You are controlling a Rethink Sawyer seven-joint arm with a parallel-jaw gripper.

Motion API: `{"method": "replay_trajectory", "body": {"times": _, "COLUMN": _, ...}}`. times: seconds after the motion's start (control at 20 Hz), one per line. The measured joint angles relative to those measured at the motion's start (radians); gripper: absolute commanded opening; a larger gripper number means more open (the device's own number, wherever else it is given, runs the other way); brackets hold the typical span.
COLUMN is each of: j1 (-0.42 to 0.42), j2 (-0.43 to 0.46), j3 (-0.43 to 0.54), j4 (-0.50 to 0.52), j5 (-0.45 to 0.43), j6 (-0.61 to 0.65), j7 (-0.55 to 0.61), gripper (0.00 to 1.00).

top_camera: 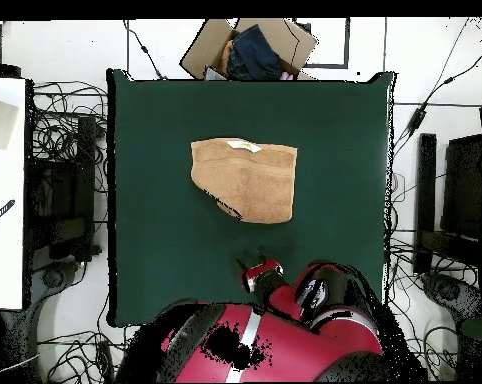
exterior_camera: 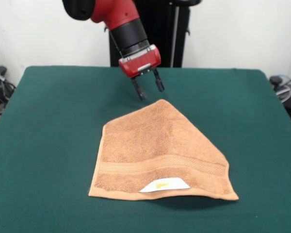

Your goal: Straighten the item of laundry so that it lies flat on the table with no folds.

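The item of laundry (exterior_camera: 157,150) is an orange-tan towel lying mid-table with one far corner folded over, so its far edge comes to a point. A woven band crosses it near the front edge, where a white label (exterior_camera: 164,185) with a yellow mark peeks out. In the overhead view the towel (top_camera: 247,178) shows a diagonal fold at its lower left. My gripper (exterior_camera: 149,90) hangs open just beyond the towel's pointed far corner, holding nothing; its two black fingers (exterior_camera: 138,91) point down. From above, the gripper (top_camera: 260,268) sits below the towel. The green table (exterior_camera: 48,145) surrounds the towel.
A cardboard box (top_camera: 250,48) with dark cloth in it stands past the table's top edge in the overhead view. Cables and dark equipment (top_camera: 60,190) lie on the floor along both sides. A white surface (top_camera: 3,190) runs down the left.
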Motion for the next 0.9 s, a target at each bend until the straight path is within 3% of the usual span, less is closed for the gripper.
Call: {"method": "replay_trajectory", "body": {"times": 0.9, "j1": -0.067, "j2": 0.001, "j3": 0.102, "j4": 0.012, "j5": 0.013, "j6": 0.063, "j7": 0.037, "gripper": 1.0}}
